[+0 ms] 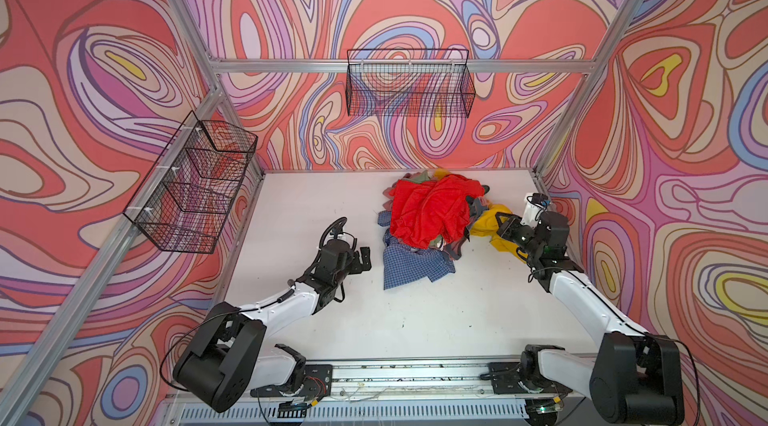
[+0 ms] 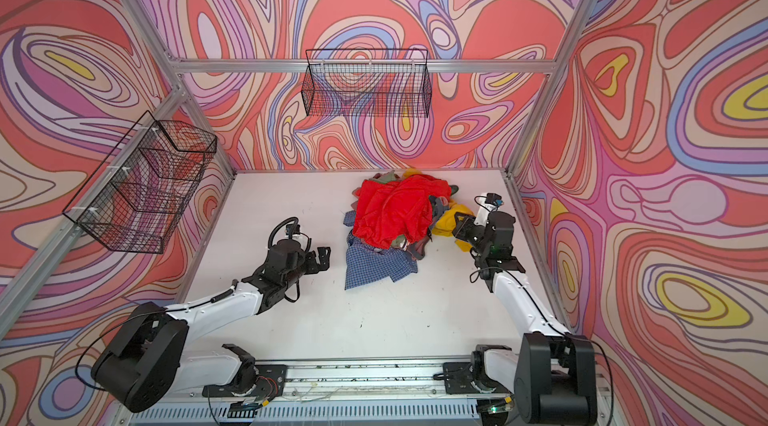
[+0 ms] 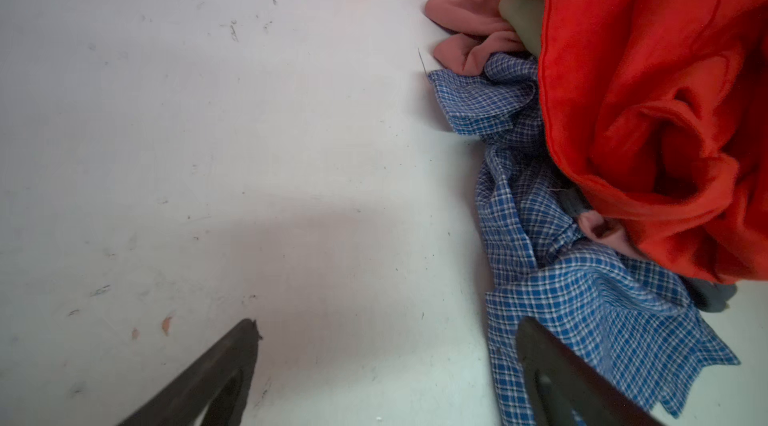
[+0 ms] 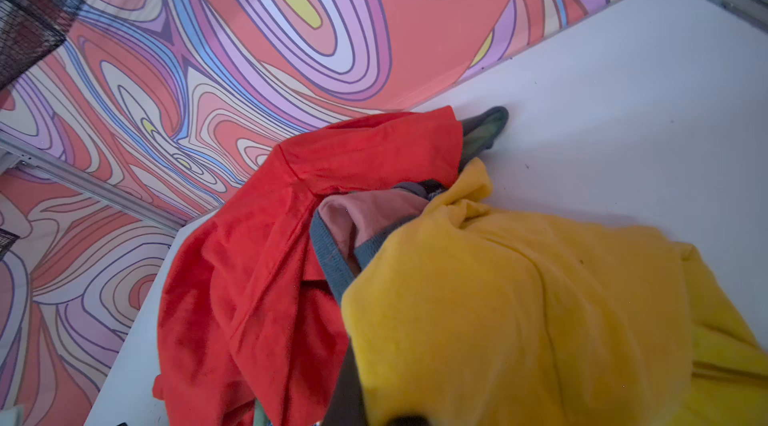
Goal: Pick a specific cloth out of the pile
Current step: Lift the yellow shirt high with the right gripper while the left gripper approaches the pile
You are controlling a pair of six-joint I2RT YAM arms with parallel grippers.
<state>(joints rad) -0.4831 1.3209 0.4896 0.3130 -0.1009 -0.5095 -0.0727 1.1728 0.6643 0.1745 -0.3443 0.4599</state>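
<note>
Both top views show the flat white bench (image 1: 291,320) with the heaped pile (image 1: 419,245) of mixed garments toward its far right part. A big bright red cloth (image 1: 432,208) is draped over the top, and a blue checked cotton shirt (image 1: 405,268) spills out on the near side. The soft, wrinkled mustard-yellow cloth (image 1: 482,228) I am after lies on the pile's right flank, partly tucked under the red cloth and a grey-edged piece (image 4: 332,262), its free bulk trailing toward my right arm. My right claw (image 1: 500,220) is pressed into that yellow fabric and closed. The right wrist view shows the fabric gathered up toward the camera, so I judge a fold is pinched, though the fingers are buried. My left claw (image 1: 362,260) hangs spread wide over bare bench just beside the shirt, across the heap from the yellow. The pull should go rightward and up, away from the heap, and the red cloth may drag along.
</note>
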